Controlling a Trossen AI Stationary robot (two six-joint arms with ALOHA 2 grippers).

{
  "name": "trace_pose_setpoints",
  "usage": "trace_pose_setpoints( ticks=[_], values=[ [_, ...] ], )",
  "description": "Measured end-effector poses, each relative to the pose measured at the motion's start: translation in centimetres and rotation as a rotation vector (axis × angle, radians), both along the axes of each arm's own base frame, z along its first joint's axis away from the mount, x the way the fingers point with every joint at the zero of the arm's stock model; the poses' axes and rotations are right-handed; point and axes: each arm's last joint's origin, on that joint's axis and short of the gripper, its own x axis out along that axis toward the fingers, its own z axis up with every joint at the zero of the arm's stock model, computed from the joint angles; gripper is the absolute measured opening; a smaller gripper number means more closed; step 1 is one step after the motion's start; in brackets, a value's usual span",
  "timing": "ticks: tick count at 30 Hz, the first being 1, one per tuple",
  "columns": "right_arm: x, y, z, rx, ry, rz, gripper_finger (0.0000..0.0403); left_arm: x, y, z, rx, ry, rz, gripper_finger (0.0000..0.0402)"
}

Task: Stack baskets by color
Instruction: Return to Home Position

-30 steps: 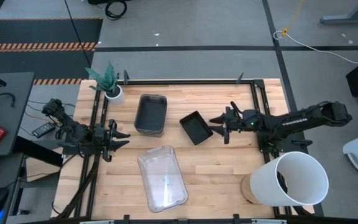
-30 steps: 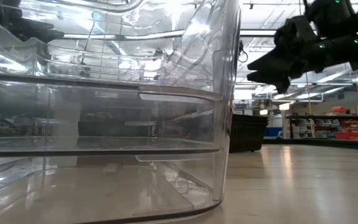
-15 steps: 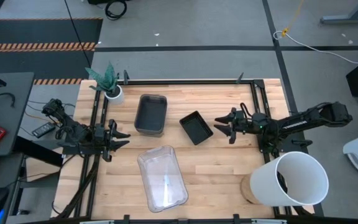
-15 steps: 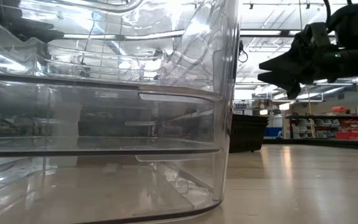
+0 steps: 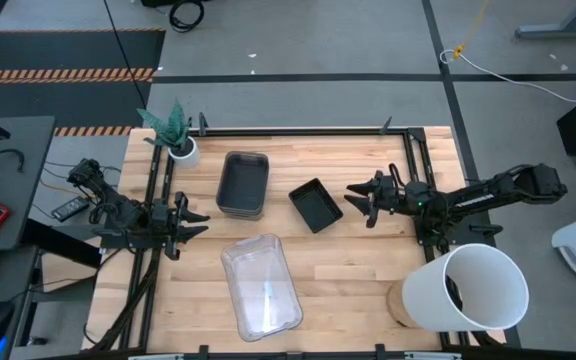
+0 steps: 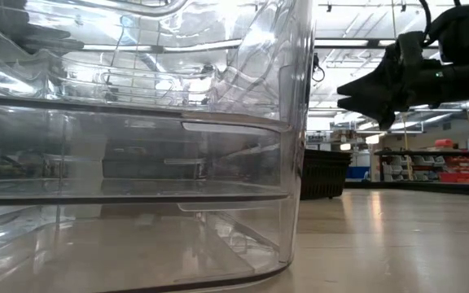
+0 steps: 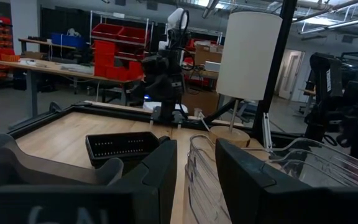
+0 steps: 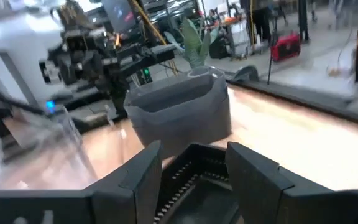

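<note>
A large clear basket (image 5: 261,285) rests on its bottom at the table's near middle and fills the left of the low view (image 6: 137,163). A dark-grey basket (image 5: 243,184) stands farther back. To its right sits a small black slotted tray (image 5: 316,204), turned at an angle. My right gripper (image 5: 358,198) hovers open just right of the tray, pointing level at it; the tray's rim shows past its fingers (image 8: 191,177). At the table's left edge my left gripper (image 5: 190,220) waits open, with nothing between its fingers (image 7: 194,180).
A big white-shaded lamp (image 5: 473,290) stands at the near right corner beside the right arm. A small white plant pot (image 5: 181,150) sits at the far left corner. Dark frame rails (image 5: 298,131) border the wooden table. Bare wood lies between the tray and the clear basket.
My right gripper has drawn back a little from the black tray toward the table's right edge and tipped from slanting down to level. It stays open. The baskets have not moved.
</note>
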Motion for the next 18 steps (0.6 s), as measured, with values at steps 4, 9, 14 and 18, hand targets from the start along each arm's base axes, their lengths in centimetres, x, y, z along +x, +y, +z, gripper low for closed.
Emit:
trace_pose_setpoints(
  ticks=[4,9,14,18],
  values=[
    [0.01,0.01,0.0,-0.165,0.048,0.003,0.0183,0.0,0.0,0.0,0.0,0.0,0.0,0.0117],
    [0.0,0.01,-0.01,-0.237,0.069,0.004,0.0183,0.0,0.0,0.0,0.0,0.0,0.0,0.0117],
    [0.01,0.01,0.0,-0.238,0.069,0.004,0.0183,0.0,0.0,0.0,0.0,0.0,0.0,0.0117],
    [0.0,0.01,-0.01,-0.237,0.068,0.004,0.0183,0.0,0.0,0.0,0.0,0.0,0.0,0.0117]
  ],
)
